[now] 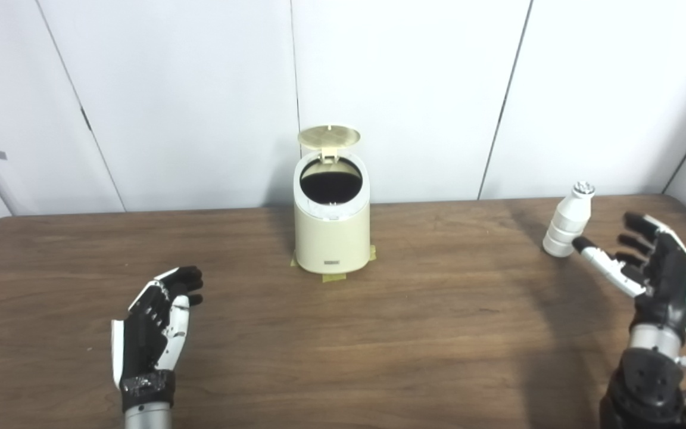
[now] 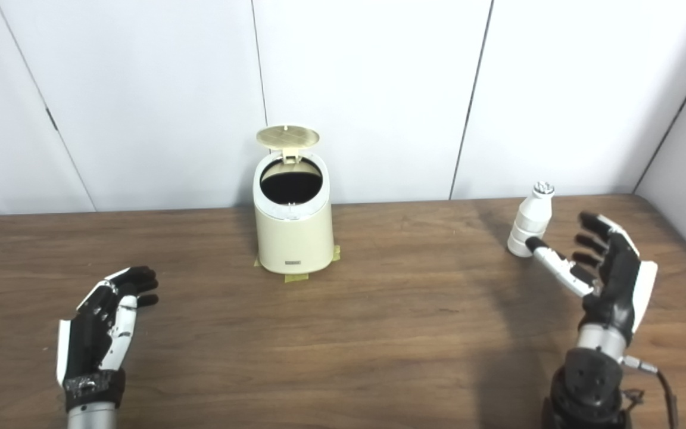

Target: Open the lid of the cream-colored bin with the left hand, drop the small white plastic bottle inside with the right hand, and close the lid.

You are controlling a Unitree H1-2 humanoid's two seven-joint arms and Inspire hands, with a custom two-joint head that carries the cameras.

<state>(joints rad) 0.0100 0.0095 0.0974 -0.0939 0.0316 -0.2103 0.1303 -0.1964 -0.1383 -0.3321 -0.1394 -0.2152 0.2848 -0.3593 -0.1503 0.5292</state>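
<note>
The cream-colored bin (image 1: 332,238) stands at the back middle of the table, its round lid (image 1: 329,136) tipped up and the dark inside showing. A small white plastic bottle (image 1: 567,220) stands upright at the far right. My right hand (image 1: 652,268) is open just right of and nearer than the bottle, one fingertip close to its base, holding nothing. At the front left my left hand (image 1: 155,325) is open with fingers loosely curled, well away from the bin.
Yellow tape (image 1: 334,275) marks the bin's spot on the brown wooden table (image 1: 379,333). White wall panels (image 1: 402,89) stand right behind the table's far edge.
</note>
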